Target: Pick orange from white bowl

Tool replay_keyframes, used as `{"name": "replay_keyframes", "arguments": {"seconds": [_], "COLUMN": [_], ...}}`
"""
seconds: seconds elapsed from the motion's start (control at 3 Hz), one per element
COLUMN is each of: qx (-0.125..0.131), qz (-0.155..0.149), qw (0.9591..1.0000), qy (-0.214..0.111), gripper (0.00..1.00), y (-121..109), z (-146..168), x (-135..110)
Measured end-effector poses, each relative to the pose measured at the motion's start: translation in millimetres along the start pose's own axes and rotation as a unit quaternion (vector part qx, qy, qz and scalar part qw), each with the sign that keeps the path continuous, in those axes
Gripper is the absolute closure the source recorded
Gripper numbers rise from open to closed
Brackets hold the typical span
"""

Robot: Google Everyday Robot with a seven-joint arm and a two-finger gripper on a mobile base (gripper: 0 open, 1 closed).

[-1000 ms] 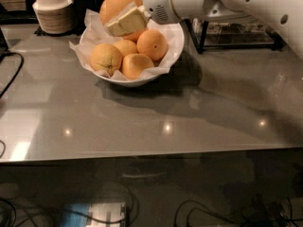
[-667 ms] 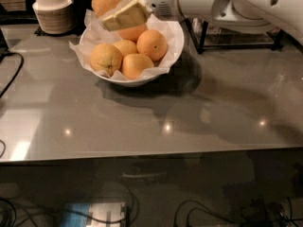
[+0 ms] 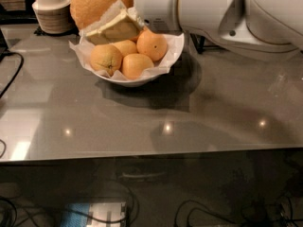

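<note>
In the single camera view we see a grey table point(image 3: 142, 122) with a white bowl point(image 3: 142, 82) at its far left, lined with crinkled paper point(image 3: 173, 44). The white arm point(image 3: 213, 6) comes in from the upper right. Its gripper point(image 3: 106, 18) sits above the bowl's far left edge, clamped on the orange point(image 3: 97, 1). One beige pad point(image 3: 116, 28) presses the fruit's near underside; the other finger is hidden behind it. The orange hangs clear of the bowl, close to the frame's top edge.

Five smaller oranges point(image 3: 106, 58) rest in the bowl. A stack of beige bowls point(image 3: 52, 13) stands just left of the held fruit.

We judge the pick nearly done. To finish well, we would keep the grip firm and rise straight, staying off the paper edge and away from the stack on the left.
</note>
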State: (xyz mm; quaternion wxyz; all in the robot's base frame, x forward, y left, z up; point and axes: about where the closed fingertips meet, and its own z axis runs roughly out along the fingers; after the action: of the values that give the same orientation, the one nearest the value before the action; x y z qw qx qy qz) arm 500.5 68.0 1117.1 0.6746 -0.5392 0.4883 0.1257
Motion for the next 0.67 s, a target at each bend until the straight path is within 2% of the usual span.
{"name": "replay_keyframes", "arguments": {"seconds": [0.33, 0.67], "qx": [-0.012, -0.012], "qz": [-0.02, -0.02], "qw": [0.9994, 0.9994], "qy": [0.027, 0.027], "gripper": [1.0, 1.0], "y": [27.3, 27.3], "z": [-10.5, -10.5], "x": [-11.9, -12.0]}}
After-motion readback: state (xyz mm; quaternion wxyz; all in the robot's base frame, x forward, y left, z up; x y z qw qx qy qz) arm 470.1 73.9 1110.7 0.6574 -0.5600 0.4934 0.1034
